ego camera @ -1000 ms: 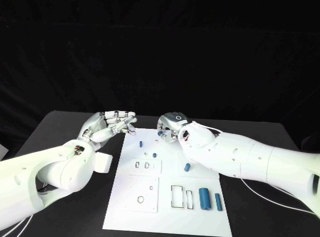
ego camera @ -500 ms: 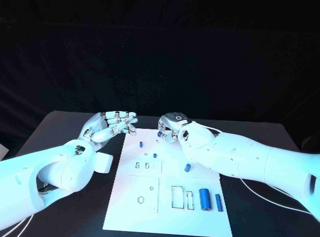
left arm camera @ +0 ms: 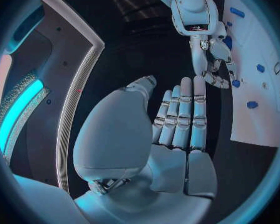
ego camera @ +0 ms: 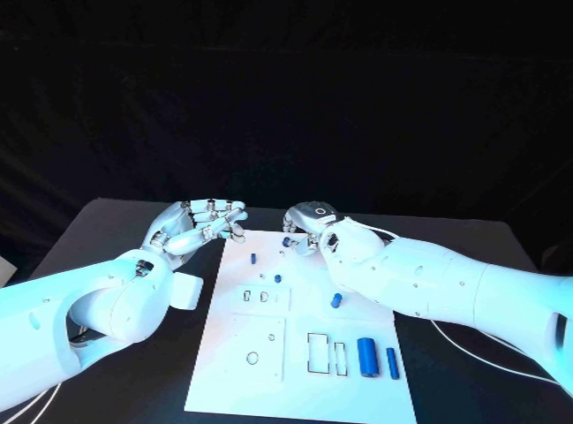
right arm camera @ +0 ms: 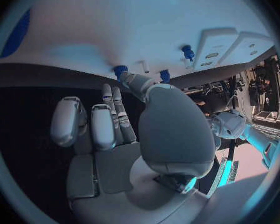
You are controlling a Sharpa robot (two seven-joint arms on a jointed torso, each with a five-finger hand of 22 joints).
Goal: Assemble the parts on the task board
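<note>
Both hands are held at the far end of the task board (ego camera: 236, 389).
The left hand (ego camera: 194, 224) is raised beside the board's far left corner, fingers apart, nothing held. A small blue part (ego camera: 288, 239) lies at the right hand's fingertips near the far edge; more blue parts (ego camera: 365, 354) lie nearer.

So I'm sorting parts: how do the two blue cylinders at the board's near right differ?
The left cylinder is thicker than the right cylinder. The left one lies a little farther up the board, and the right one reaches nearer the front edge. Both are blue, lying flat and roughly parallel.
</note>
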